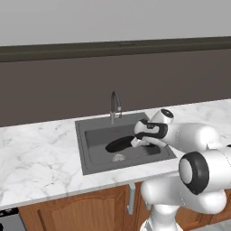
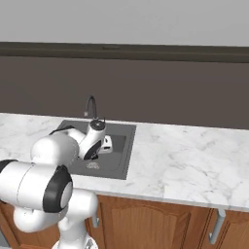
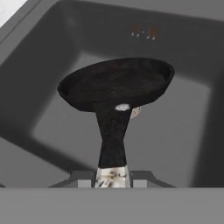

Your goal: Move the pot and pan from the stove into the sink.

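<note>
The black frying pan (image 1: 118, 145) hangs a little above the floor of the dark grey sink (image 1: 81, 135), tilted, its long handle (image 3: 112, 135) pointing back at me. My gripper (image 3: 112, 178) is shut on the end of that handle, with a finger (image 3: 85, 178) on each side. Seen from the left base, the gripper (image 1: 138, 141) reaches in over the basin's right half. From the right base, the hand (image 2: 99, 146) dips into the sink (image 2: 129, 146) and the arm hides the pan. The pot is out of view, and only a corner of the stove shows.
A slim curved faucet (image 1: 115, 106) stands at the sink's back rim. The round drain (image 1: 118, 157) lies on the basin floor under the pan. White marble counter (image 1: 36, 153) runs on both sides, with wooden cabinet doors (image 1: 85, 212) below.
</note>
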Tool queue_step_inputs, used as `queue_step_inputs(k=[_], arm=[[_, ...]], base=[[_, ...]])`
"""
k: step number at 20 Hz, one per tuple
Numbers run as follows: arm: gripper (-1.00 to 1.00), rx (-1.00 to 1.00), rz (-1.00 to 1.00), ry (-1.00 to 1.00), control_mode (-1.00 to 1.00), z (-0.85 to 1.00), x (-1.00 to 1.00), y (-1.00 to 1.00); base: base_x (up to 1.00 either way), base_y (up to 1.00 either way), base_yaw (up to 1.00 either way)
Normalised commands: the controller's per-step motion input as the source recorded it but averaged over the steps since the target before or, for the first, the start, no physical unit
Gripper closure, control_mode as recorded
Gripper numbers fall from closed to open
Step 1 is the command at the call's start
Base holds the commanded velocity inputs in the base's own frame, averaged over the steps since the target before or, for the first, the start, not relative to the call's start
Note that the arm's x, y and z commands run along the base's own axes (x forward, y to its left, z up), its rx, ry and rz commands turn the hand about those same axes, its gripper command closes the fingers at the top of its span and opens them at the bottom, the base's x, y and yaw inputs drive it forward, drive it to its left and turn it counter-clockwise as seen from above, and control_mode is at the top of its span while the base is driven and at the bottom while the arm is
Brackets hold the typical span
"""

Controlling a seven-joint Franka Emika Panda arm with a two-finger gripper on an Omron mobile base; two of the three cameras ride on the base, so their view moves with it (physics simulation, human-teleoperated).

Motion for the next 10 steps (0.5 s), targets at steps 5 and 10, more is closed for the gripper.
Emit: queue_step_inputs(k=[5,10], arm=[[1.00,-0.04,0.00,-0.03,-1.00,-0.33,0.08,0.00],[1.00,-0.01,0.00,-0.03,-1.00,-0.11,0.03,0.00]], base=[[0.00,0.00,0.00],[0.00,0.00,0.00]])
